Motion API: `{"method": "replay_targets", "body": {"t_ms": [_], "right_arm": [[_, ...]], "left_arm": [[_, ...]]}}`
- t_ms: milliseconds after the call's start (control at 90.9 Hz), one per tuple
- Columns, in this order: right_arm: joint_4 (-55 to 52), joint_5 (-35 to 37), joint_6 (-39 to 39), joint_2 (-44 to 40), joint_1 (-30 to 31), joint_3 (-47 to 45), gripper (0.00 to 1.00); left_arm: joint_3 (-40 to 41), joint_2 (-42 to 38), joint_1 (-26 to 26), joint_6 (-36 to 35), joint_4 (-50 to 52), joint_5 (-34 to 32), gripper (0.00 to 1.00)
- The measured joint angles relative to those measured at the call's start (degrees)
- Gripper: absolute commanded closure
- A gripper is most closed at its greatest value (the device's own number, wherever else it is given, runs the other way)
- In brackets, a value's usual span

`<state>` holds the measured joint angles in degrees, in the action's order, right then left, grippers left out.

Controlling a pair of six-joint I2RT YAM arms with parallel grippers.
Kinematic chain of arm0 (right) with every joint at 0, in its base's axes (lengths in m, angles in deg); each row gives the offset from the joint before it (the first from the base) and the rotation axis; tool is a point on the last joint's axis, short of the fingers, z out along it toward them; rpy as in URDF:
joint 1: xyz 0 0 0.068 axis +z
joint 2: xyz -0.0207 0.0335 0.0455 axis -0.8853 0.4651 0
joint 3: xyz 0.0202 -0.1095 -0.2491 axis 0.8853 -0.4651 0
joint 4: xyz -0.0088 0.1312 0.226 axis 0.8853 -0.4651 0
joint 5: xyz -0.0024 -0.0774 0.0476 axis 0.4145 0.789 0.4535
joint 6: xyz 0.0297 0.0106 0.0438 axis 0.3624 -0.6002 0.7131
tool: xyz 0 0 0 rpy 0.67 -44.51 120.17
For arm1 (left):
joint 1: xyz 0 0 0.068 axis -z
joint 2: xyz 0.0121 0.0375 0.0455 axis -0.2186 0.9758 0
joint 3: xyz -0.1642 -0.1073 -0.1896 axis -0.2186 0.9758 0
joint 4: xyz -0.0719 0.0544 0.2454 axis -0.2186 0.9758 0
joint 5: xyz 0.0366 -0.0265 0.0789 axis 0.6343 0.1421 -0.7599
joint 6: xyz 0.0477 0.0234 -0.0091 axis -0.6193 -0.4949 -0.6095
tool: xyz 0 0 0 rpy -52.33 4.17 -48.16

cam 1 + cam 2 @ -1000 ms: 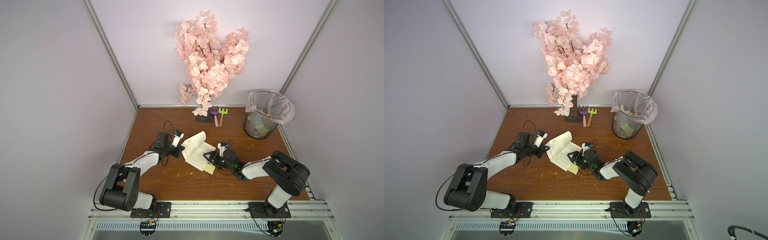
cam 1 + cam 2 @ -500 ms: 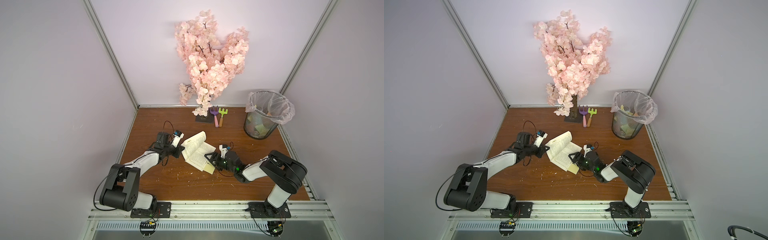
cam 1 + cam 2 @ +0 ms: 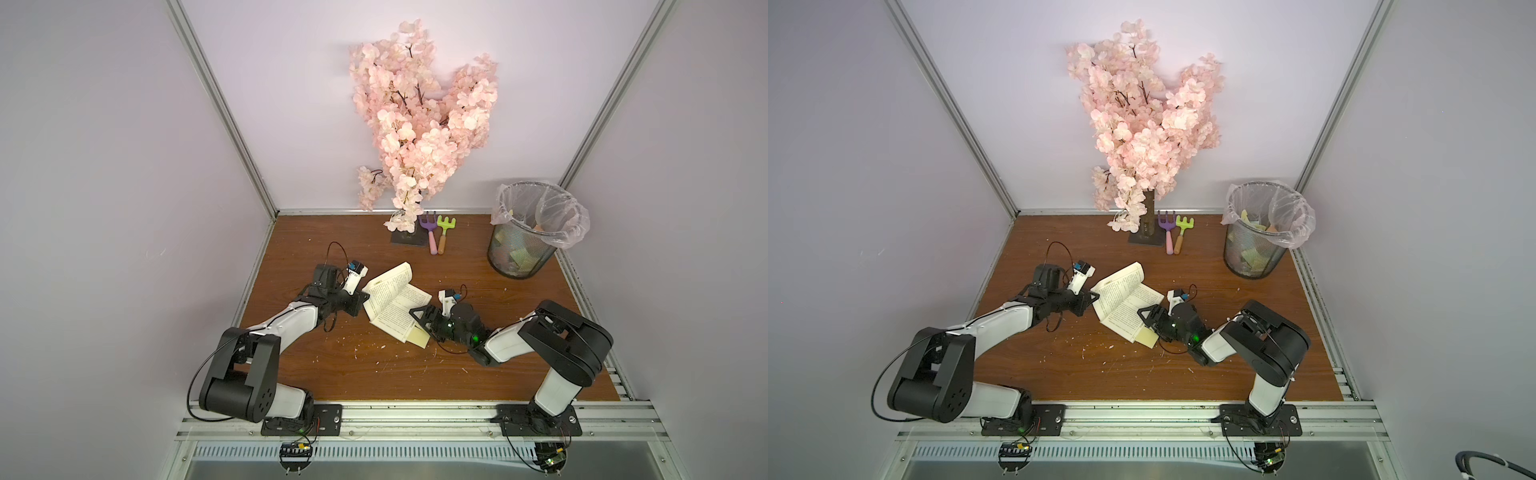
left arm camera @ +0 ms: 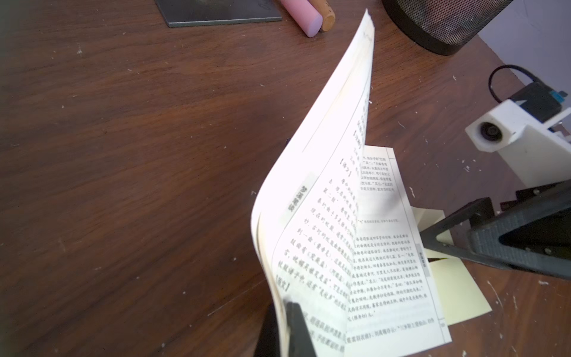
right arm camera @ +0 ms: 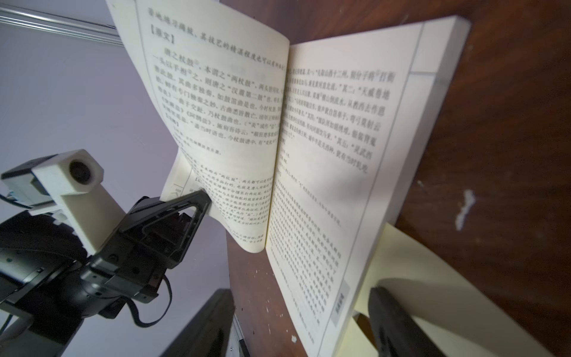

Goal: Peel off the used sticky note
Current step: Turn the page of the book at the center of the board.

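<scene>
Pale yellow paper is the thing to watch: the square sticky note (image 3: pixel 419 338) pokes out from beneath the outer near corner of the open white paperback book (image 3: pixel 395 307), which lies in the middle of the brown wooden bench (image 3: pixel 374 365). In both top views that is the book's 5 o'clock corner, and the sticky note (image 3: pixel 1148 338) fans out from it toward 5 o'clock, flat on the wood. The book hides how much of it is tucked under the page block and where its gummed edge runs.

The right pincer (image 3: pixel 420 322) is plainly the nearer one. It reaches in from 4 o'clock, pointing toward 10 o'clock, with its jaws spread wide and nothing between them but the book's edge. In the right wrist view its black fingers (image 5: pixel 392 315) straddle that edge, one just above the note's exposed flap and the other out past the printed page. So the note lies under one side of this pincer rather than ahead of it.

The left pincer (image 3: pixel 365 296), at the book's 9 o'clock side, is clamped shut on a curled sheaf of pages (image 4: pixel 324 185) and holds them upright, clear of the flat half. The whole book lies between it and the note.

I judge the coming move to be a small sideways shift and drop of the right pincer, to bring both fingers onto the flap.
</scene>
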<state>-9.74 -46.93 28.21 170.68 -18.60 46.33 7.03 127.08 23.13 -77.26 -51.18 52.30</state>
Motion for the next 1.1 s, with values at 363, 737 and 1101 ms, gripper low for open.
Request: {"method": "replay_targets", "body": {"t_ms": [363, 737, 1101], "right_arm": [[-0.94, -0.04, 0.24, 0.11, -0.24, 1.18, 0.29], [0.81, -0.09, 1.68, 1.53, -0.24, 1.16, 0.29], [3.26, -1.49, 2.36, 3.63, -0.52, 2.21, 0.29]], "left_arm": [[0.00, 0.00, 0.00, -0.13, 0.07, 0.02, 0.99], [0.02, 0.00, 0.00, -0.17, 0.20, 0.04, 0.99], [0.00, 0.26, 0.00, -0.22, 0.44, 0.63, 0.99]]}}
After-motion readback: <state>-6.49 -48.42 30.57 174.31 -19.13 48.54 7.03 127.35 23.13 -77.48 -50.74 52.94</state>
